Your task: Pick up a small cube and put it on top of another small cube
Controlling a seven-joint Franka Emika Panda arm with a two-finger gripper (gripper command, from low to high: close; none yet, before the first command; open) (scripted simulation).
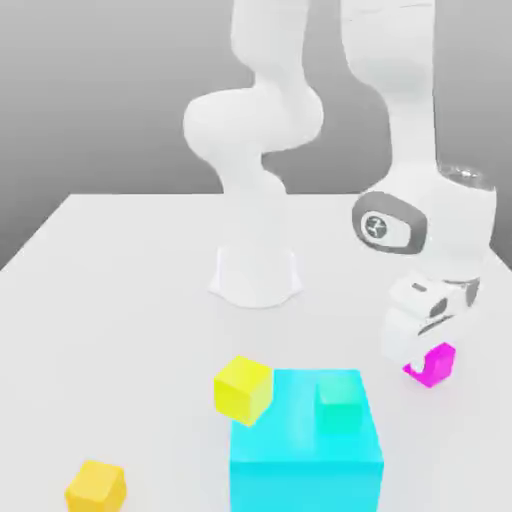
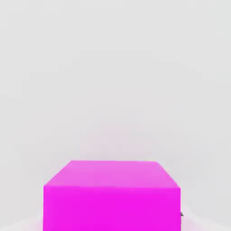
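The small cube [image 1: 434, 366] is plain magenta and rests on the white table at the exterior view's right. My gripper [image 1: 421, 358] is lowered straight onto it, with the white hand covering the cube's left part. In the hand view the small cube [image 2: 112, 195] sits large and centred right under the hand, with its top face and one side showing. The gripper is shut on this cube, which still touches the table.
A big cyan block [image 1: 305, 450] stands at the front with a teal cube [image 1: 340, 403] on top. A yellow cube [image 1: 243, 388] leans at its left corner. An orange-yellow cube [image 1: 96, 486] lies front left. The robot's base [image 1: 255, 275] stands mid-table.
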